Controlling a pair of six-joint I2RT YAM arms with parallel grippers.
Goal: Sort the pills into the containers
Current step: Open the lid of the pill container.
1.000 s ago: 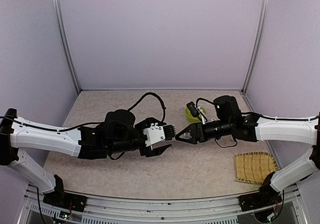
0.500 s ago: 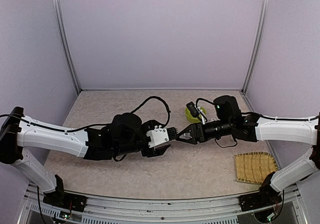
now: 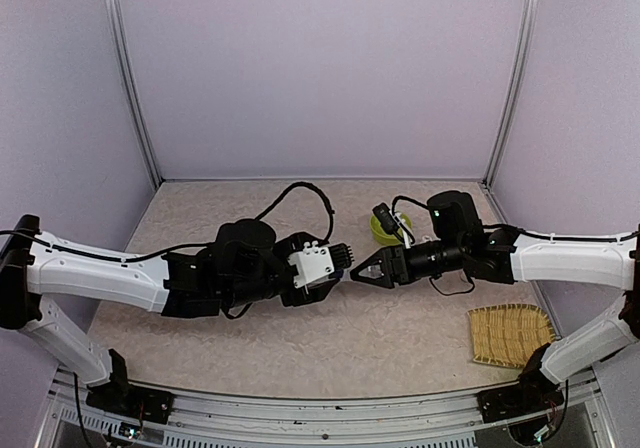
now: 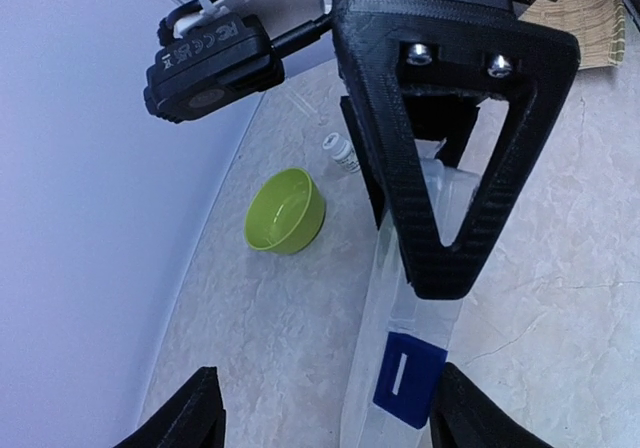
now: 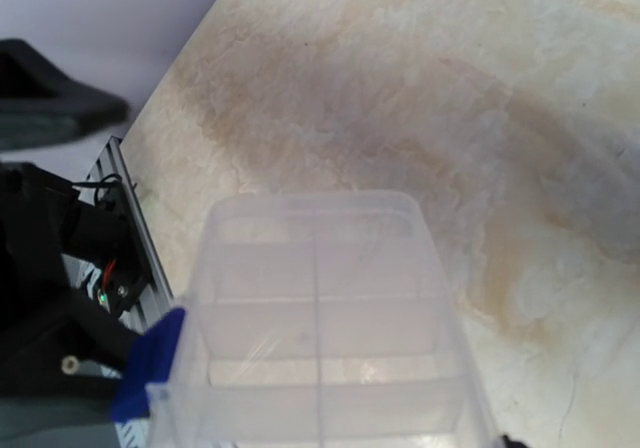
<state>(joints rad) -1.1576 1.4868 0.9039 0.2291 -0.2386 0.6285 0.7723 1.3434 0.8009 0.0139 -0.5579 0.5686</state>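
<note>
My right gripper is shut on one end of the clear plastic pill box and holds it above the table. The compartments that show through its lid look empty. In the left wrist view the box runs from the right gripper's black finger down toward my left gripper. Its blue latch lies close to the left gripper's right fingertip. The left gripper is open, with the box's free end between its fingers and a wide gap on the left side. No pills are visible.
A lime-green bowl sits behind the right gripper, with a small white bottle beside it. A woven bamboo mat lies at the right front. The enclosure's walls stand close behind and to both sides.
My left gripper has barely moved, and its jaws have narrowed a little. The right arm has held still.
</note>
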